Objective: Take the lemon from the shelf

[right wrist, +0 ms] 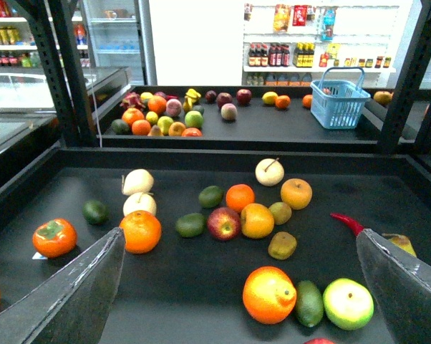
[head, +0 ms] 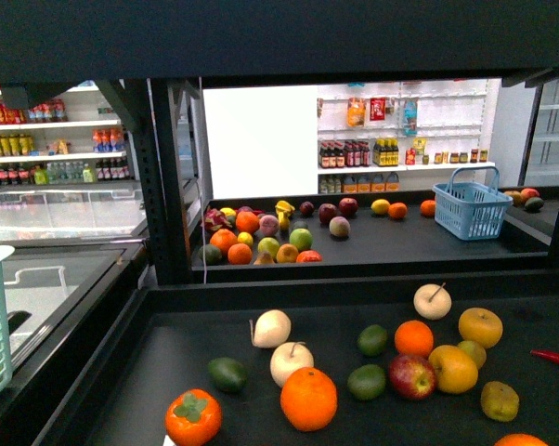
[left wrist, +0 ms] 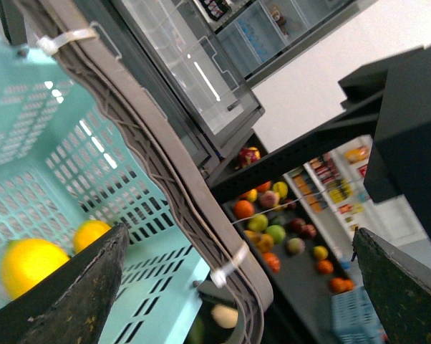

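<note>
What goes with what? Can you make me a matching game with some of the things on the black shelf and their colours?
Things:
1. basket on the far tray
2. chili pepper at the near tray's right edge
3. persimmon at the near tray's front left
4. avocado just behind the persimmon

Colours:
A. dark green
B. red
C. blue
D. orange with a green leafy top

Pairs: 1-C, 2-B, 3-D, 4-A
</note>
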